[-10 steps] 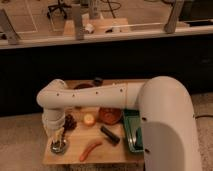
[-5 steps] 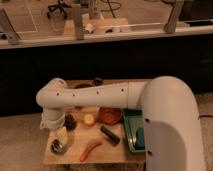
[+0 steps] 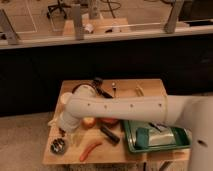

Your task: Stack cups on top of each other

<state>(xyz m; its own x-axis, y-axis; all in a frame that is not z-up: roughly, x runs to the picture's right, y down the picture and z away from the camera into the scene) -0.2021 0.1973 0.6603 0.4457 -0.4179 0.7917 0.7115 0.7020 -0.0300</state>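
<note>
A small shiny steel cup (image 3: pixel 58 146) with a dark inside stands at the table's front left corner. My gripper (image 3: pixel 68 133) hangs from the white arm just above and to the right of it, open, with nothing held. A low pale bluish cup (image 3: pixel 85 90) sits near the back left of the table, partly hidden behind my arm (image 3: pixel 125 107). The arm reaches across the table from the right.
On the wooden table (image 3: pixel 145 90) lie an orange fruit (image 3: pixel 89 123), a red-brown bowl (image 3: pixel 110 122), a black bar (image 3: pixel 108 135) and an orange-red long item (image 3: pixel 90 149). A green tray (image 3: pixel 131 142) fills the front right. A white container (image 3: pixel 65 98) stands at the left edge.
My gripper has shifted only slightly near the steel cup. Nothing on the table has moved.
</note>
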